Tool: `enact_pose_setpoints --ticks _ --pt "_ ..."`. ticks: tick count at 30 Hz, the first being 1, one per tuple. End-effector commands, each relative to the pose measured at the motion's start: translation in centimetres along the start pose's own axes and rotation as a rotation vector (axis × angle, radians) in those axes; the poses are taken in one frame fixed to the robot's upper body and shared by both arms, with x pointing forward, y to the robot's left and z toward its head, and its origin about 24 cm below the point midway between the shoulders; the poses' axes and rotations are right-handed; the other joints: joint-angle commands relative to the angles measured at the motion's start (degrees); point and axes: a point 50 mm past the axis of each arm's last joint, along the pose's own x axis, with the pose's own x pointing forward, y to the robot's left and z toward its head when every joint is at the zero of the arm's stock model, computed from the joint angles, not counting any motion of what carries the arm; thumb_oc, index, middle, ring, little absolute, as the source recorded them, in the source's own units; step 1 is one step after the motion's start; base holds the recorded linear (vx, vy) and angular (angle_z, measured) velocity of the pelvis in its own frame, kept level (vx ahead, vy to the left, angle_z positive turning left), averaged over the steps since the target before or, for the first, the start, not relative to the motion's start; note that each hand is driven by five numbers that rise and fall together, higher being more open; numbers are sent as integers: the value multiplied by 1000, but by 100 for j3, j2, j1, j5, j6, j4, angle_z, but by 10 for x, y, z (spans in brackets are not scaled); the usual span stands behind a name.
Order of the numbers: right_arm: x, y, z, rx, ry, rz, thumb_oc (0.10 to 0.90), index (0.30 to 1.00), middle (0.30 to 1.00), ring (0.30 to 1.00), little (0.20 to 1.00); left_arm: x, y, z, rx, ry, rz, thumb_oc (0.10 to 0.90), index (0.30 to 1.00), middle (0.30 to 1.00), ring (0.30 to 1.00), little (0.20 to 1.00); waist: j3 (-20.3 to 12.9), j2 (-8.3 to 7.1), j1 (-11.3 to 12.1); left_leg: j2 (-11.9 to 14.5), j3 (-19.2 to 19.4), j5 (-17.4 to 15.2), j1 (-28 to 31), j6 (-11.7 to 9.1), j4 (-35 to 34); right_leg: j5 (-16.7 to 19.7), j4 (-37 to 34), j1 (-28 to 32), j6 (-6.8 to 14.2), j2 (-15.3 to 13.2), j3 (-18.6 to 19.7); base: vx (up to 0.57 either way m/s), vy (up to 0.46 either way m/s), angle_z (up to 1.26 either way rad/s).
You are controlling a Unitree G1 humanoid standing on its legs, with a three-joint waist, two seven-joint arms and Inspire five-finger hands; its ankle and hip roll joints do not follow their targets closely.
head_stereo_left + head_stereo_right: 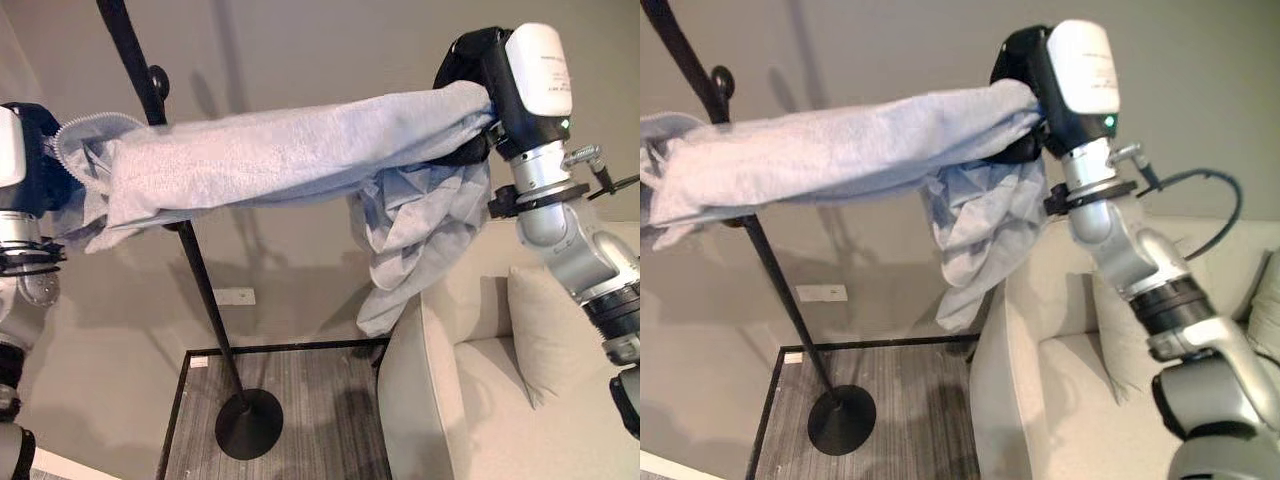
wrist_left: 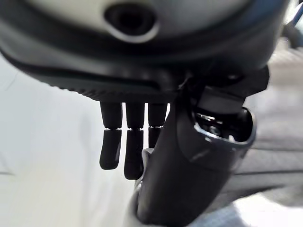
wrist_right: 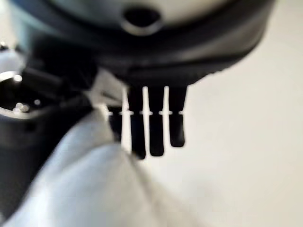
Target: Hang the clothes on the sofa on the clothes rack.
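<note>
- Stretching between both raised hands, a light grey garment (image 1: 290,150) spans the scene at the height of the rack's upper pole, well above the floor.
- Left hand (image 1: 35,150): holds the garment's zippered end; in the left wrist view its fingers (image 2: 128,151) hang down in a row, with grey cloth beside the thumb. Whether they pinch the cloth cannot be told.
- Right hand (image 1: 1035,90): holds the opposite end of the garment, cloth bunched against the palm. In the right wrist view the fingers (image 3: 151,123) point downward, close together, with cloth beside them; whether they clamp it cannot be told.
- Loose folds of the garment hang below the right hand, above the arm of the sofa (image 1: 480,380).
- Clothes rack (image 1: 200,270): a black slanted pole with a knob near its top, passing behind the stretched garment; its round base (image 1: 248,424) rests on a dark striped rug (image 1: 320,420) with a black border.
- Sofa: cream-coloured, beside the rug, with a cushion (image 1: 545,330) against its back.
- A white wall outlet (image 1: 233,297) sits low on the beige wall behind the rack.
</note>
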Motion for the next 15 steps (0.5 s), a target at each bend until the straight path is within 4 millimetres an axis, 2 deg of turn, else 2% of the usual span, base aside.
enact_pose_setpoints --ticks 1,5,8,9,11,12,15 --pt "41 -78 1 -45 -18 -301 400 300 300 300 300 42 58 -12 13 55 224 400 300 300 300 300 -499 165 236 -21 -49 -1147 720 40 28 -135 168 -212 108 51 146 32 -1 4" --pt "48 -86 -2 -60 -8 -303 400 300 300 300 300 42 56 -21 60 72 178 400 300 300 300 300 -556 175 244 -13 -138 -1246 785 7 28 -207 147 -113 149 65 156 68 4 4" --pt "51 -82 1 -35 -19 -274 400 300 300 300 300 35 47 -29 93 90 113 400 300 300 300 300 -553 171 254 -19 -154 -1243 786 -4 28 -204 141 -95 142 70 138 44 9 5" --pt "49 -72 5 6 -34 -238 400 300 300 300 300 25 34 -33 106 98 53 400 300 300 300 300 -532 168 263 -22 -155 -1242 777 -8 28 -192 125 -90 141 66 116 18 11 8" --pt "46 -67 7 21 -38 -221 400 300 300 300 300 20 28 -31 100 91 30 400 300 300 300 300 -529 166 269 -22 -157 -1247 774 -7 28 -190 112 -88 141 66 103 17 11 7" --pt "33 -42 15 116 -59 -140 400 300 300 300 300 -1 7 -30 64 94 -41 400 300 300 300 300 -473 153 290 -28 -159 -1227 730 2 28 -161 68 -109 130 59 102 -37 4 7" --pt "5 -16 18 223 -37 -70 400 300 300 300 300 -38 -20 -17 -11 58 -128 400 300 300 300 300 -327 126 360 -27 -147 -1143 597 23 28 -105 31 -197 83 46 42 -39 -1 3"
